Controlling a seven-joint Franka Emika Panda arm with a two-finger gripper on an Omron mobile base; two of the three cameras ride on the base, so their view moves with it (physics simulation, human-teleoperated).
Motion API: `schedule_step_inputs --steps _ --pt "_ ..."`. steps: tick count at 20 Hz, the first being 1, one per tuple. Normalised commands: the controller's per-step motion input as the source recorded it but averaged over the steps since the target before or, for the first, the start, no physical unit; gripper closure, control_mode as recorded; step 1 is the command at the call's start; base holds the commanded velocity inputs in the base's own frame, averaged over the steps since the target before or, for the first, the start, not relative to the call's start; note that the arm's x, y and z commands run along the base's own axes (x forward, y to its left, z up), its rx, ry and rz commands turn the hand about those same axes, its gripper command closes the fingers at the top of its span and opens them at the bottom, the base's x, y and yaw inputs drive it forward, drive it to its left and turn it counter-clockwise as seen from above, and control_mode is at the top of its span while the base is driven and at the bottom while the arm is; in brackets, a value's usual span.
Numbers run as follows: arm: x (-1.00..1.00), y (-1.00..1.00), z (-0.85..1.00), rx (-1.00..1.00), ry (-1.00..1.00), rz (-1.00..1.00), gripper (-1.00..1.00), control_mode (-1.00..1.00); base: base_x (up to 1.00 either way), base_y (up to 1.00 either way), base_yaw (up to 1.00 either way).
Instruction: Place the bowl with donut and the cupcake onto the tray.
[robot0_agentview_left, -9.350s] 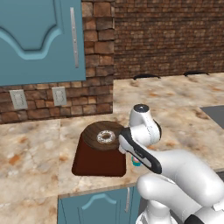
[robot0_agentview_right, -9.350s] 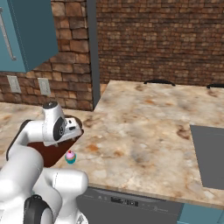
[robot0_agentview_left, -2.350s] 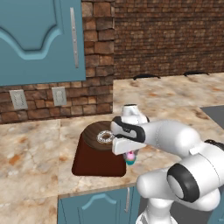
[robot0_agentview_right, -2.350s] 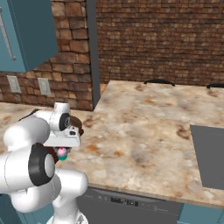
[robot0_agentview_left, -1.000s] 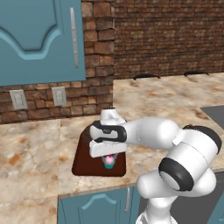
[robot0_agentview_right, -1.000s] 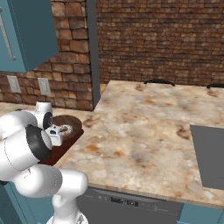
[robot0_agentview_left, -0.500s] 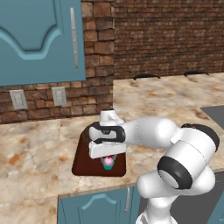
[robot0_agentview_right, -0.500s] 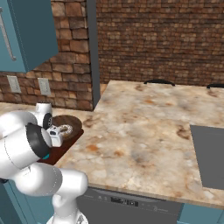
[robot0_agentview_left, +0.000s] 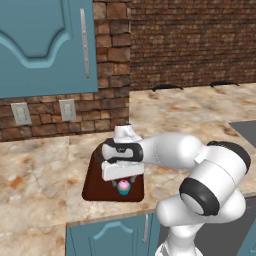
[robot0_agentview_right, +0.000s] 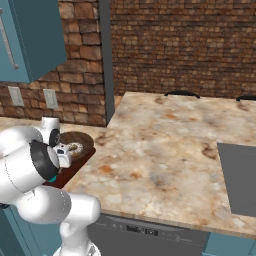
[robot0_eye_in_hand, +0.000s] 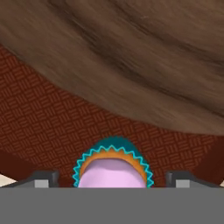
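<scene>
the gripper (robot0_agentview_left: 123, 181) hangs low over the front part of the tray (robot0_agentview_left: 92, 186), pointing down at the cupcake (robot0_agentview_left: 123, 186). in the hand view the two fingertips (robot0_eye_in_hand: 43, 179) stand wide apart, one on each side of the cupcake (robot0_eye_in_hand: 113, 165), with a clear gap between each tip and the teal wrapper, so the fingers are spread and grip nothing. the cupcake sits upright on the tray (robot0_eye_in_hand: 39, 127), its pink frosting facing the camera, just beside the wooden wall of the bowl (robot0_eye_in_hand: 131, 57), which rises right behind it.

from the left base view the tray lies on the marble counter (robot0_agentview_left: 40, 165) near its front edge, below the brick wall (robot0_agentview_left: 165, 45) and the blue cabinet (robot0_agentview_left: 45, 45). the robot's hand covers most of the bowl there, so its contents cannot be made out from that side.

in the right base view the bowl (robot0_agentview_right: 82, 140) rests on the far part of the tray (robot0_agentview_right: 75, 167), and the donut (robot0_agentview_right: 74, 147) with its white icing lies inside it, partly hidden by the arm. the grey stovetop (robot0_agentview_right: 242, 180) lies well apart, at the right end of the counter.
</scene>
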Motion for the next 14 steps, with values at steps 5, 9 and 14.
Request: schedule_step_inputs --steps 5,9,14 --pt "-0.05 0.00 0.24 0.00 0.00 0.00 -1.00 -1.00 0.00 0.00 0.00" --pt "-0.19 0.00 0.31 0.00 0.00 -0.02 -1.00 -1.00 0.00 0.00 0.00" --pt "-0.28 -0.07 0.36 0.00 0.00 -0.01 -1.00 -1.00 0.00 0.00 0.00"
